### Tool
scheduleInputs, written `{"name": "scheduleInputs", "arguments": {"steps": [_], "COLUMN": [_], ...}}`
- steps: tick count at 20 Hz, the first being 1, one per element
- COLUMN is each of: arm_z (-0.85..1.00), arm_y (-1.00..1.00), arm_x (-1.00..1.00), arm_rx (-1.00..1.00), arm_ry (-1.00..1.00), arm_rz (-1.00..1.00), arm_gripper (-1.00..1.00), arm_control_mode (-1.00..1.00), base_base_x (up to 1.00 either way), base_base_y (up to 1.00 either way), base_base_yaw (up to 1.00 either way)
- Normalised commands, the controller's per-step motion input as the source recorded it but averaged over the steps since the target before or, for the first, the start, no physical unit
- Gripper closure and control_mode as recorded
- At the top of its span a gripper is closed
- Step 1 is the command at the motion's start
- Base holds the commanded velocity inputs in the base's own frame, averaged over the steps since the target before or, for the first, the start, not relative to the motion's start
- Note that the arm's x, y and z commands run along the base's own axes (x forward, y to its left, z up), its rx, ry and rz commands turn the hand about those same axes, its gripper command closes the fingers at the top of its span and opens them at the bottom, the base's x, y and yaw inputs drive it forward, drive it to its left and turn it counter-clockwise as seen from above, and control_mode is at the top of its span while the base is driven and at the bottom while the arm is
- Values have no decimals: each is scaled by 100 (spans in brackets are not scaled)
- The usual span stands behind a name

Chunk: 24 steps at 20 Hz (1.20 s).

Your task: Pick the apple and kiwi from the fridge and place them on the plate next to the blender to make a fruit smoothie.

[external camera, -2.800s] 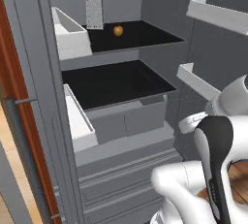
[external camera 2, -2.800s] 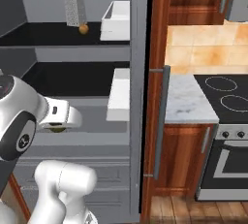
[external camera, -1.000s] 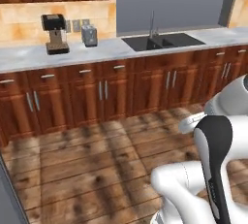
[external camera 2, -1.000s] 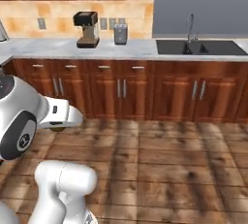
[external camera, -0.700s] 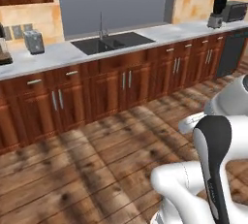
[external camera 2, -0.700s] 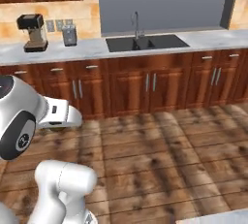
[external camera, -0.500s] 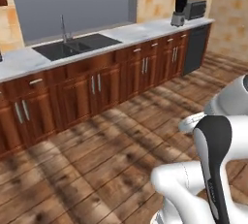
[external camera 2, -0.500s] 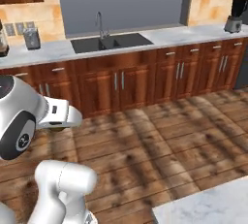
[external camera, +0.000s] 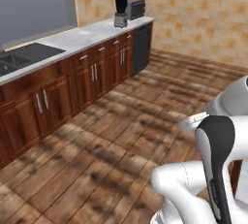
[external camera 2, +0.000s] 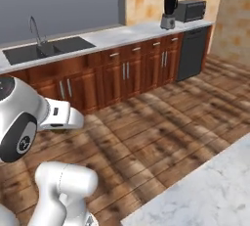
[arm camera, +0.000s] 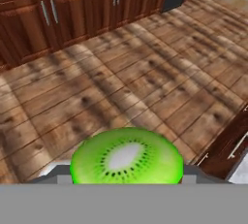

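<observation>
— So, where has the base got to?

— It has swung away from the fridge. A few seconds back both base cameras looked into the open shelves; half a second ago they faced the sink, and the far end of the counter [external camera 2: 146, 29] had already come into sight, with the blender [external camera 2: 169, 10] standing on it beside a black boxy oven [external camera 2: 190, 10]. That is the camera travelling, not the kitchen moving.

— And the kiwi?

— The kiwi [arm camera: 127, 158] sits right at the bottom of the hand view, cut face up, green with a pale centre, above the wooden floor [arm camera: 145, 72]. It looks carried in the pincer, whose fingers are hidden behind the fruit, so I judge them closed part-way around it rather than see it.

— What does that mean for the job?

— The kiwi is out of the fridge and on its way. The blender is well apart from the robot across the floor, so more driving is needed. I cannot make out the plate at this range, nor the apple.
</observation>
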Motion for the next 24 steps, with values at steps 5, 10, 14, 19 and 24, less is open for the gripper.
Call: {"name": "scheduleInputs", "arguments": {"steps": [5,10,14,19,24], "arm_z": [0,0,0,0,0], "arm_y": [0,0,0,0,0], "arm_x": [0,0,0,0,0], "arm_rx": [0,0,0,0,0], "arm_ry": [0,0,0,0,0], "arm_rz": [0,0,0,0,0], "arm_gripper": [100,100,100,100,100], "arm_control_mode": [100,100,100,100,100], "base_base_x": [98,100,100,100,100], "base_base_y": [79,66,-37,-74,-75], "base_base_yaw": [-14,0,-2,0,0]}}
